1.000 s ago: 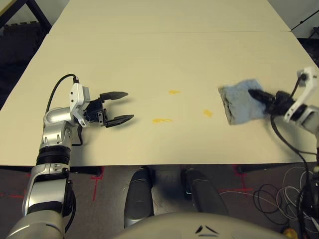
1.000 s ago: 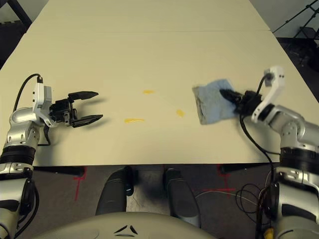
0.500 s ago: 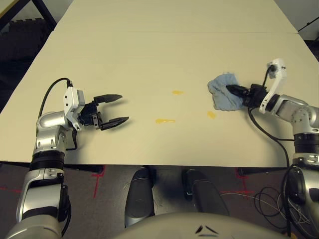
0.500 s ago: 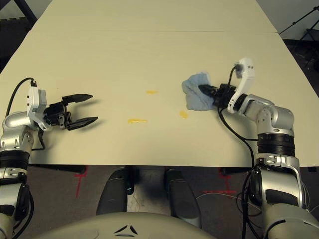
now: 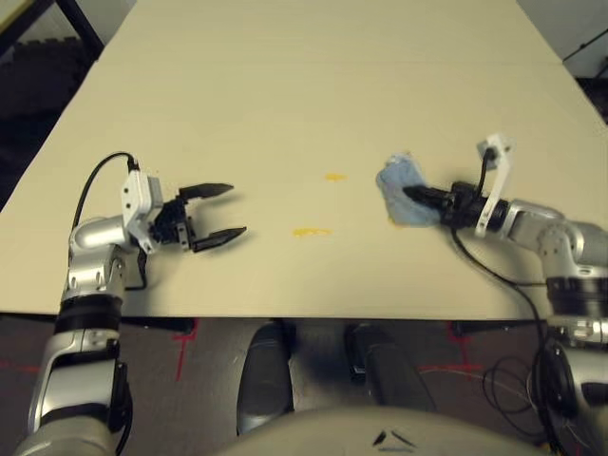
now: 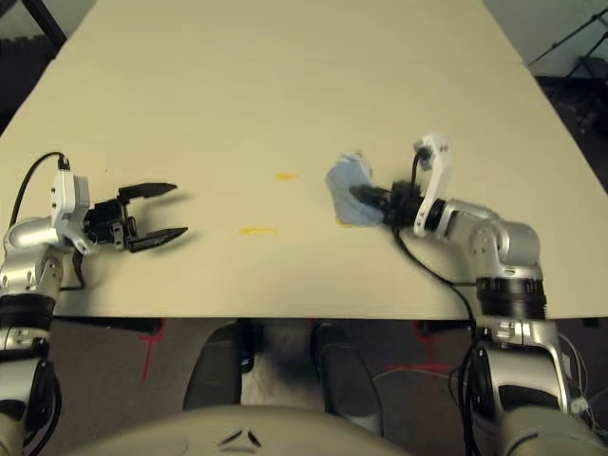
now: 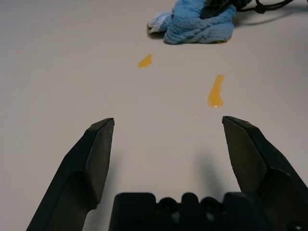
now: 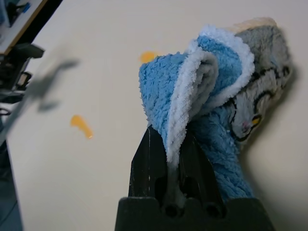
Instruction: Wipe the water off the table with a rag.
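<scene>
Even, soft overhead light, no glare on the matte counter [image 5: 313,85].

Shadows are faint and short: a soft one under the left fingers [image 7: 98,149], a blurred grey one on the counter beside the rag [image 8: 211,96]. Head views look slightly dim and soft at the corners. In the right wrist view, the far background is out of focus.
</scene>
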